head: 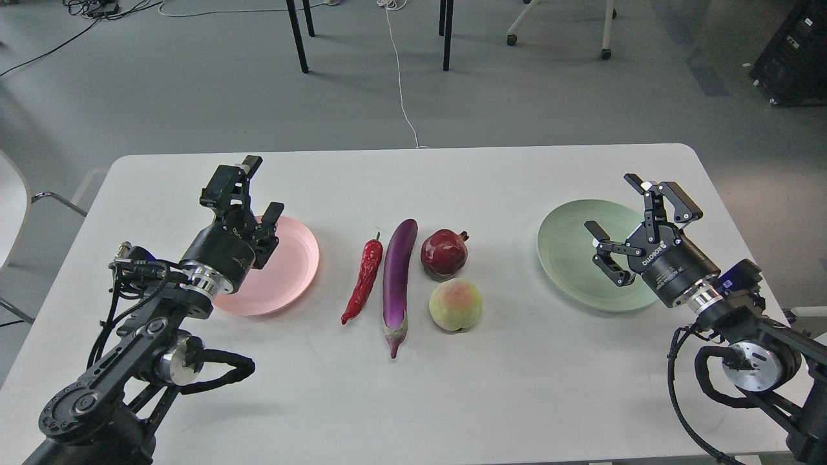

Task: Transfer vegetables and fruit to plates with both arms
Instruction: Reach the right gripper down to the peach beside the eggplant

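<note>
A red chili pepper [364, 280] and a long purple eggplant [397, 278] lie side by side at the middle of the white table. Just right of them sit a dark red pomegranate [444, 253] and, nearer me, a yellow-green peach [455, 305]. The pink plate [294, 268] lies to the left and holds nothing. My left gripper [256, 194] hovers open over its left rim. The mint green plate [568, 252] lies to the right, also bare. My right gripper [620, 219] stands open above its right half.
The table [413, 400] has rounded corners and its far edge runs behind the plates. Beyond it are chair and table legs [300, 39] and a white cable [400, 77] on the grey floor. A chair edge [13, 206] shows at the left.
</note>
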Controlling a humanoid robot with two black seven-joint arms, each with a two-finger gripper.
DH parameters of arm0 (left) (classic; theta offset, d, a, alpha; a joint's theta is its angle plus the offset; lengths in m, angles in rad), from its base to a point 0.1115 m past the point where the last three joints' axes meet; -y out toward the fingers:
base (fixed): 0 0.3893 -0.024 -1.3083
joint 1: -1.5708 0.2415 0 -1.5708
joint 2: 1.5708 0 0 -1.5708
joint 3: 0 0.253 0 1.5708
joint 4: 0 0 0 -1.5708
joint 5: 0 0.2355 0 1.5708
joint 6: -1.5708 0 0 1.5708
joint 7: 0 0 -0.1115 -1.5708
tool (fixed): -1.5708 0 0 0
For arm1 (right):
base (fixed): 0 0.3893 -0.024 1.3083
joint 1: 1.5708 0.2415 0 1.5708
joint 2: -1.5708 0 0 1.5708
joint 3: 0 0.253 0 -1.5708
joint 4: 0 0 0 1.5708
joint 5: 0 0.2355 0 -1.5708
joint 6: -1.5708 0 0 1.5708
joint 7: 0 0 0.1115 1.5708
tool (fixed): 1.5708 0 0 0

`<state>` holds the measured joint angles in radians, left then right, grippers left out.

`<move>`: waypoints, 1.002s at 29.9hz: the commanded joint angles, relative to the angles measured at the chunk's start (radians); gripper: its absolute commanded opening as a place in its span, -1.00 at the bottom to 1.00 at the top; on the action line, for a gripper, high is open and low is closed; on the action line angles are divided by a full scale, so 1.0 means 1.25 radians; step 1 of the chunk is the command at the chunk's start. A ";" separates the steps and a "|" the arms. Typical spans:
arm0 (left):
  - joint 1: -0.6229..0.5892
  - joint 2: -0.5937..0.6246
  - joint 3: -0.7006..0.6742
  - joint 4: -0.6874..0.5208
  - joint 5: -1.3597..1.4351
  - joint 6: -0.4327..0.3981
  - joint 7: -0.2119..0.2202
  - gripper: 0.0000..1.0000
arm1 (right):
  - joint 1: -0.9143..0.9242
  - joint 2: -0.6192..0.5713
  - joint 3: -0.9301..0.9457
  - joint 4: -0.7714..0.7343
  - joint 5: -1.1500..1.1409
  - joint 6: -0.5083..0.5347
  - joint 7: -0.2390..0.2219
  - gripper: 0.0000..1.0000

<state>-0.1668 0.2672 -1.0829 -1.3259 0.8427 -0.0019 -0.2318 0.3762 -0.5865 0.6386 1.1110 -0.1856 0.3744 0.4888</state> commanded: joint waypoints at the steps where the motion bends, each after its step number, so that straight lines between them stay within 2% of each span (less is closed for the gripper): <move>1: 0.003 0.000 0.008 -0.004 0.004 0.003 0.001 0.97 | 0.001 -0.003 0.000 0.006 -0.001 0.000 0.000 0.92; 6: 0.002 0.001 0.001 -0.004 -0.007 -0.001 -0.001 0.97 | 0.049 -0.046 -0.009 0.050 -0.028 0.001 0.000 0.93; 9: 0.002 0.007 0.000 -0.006 -0.005 -0.001 -0.007 0.97 | 0.134 -0.091 -0.039 0.070 -0.136 0.001 0.000 0.94; 12: -0.002 0.012 -0.001 -0.006 -0.005 -0.001 -0.020 0.97 | 0.270 -0.125 -0.142 0.072 -0.294 0.028 0.000 0.94; 16: -0.003 0.024 0.000 -0.013 -0.005 -0.002 -0.022 0.97 | 0.513 -0.133 -0.350 0.075 -0.486 0.082 0.000 0.94; 19: -0.002 0.026 -0.001 -0.024 -0.005 -0.002 -0.033 0.97 | 0.691 -0.107 -0.526 0.079 -0.608 0.086 0.000 0.94; 22: -0.002 0.026 -0.001 -0.031 -0.005 -0.001 -0.043 0.97 | 0.811 -0.018 -0.660 0.075 -0.760 0.086 0.000 0.95; 26: 0.000 0.026 0.000 -0.036 -0.005 -0.001 -0.043 0.97 | 0.862 0.044 -0.751 0.070 -0.921 0.086 0.000 0.96; 30: 0.002 0.024 0.000 -0.041 -0.005 0.000 -0.043 0.97 | 0.870 0.081 -0.767 0.057 -1.042 0.086 0.000 0.96</move>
<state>-0.1662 0.2992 -1.0836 -1.3743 0.8360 -0.0019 -0.2853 1.4544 -0.5159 -0.3034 1.1970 -1.3813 0.4819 0.4888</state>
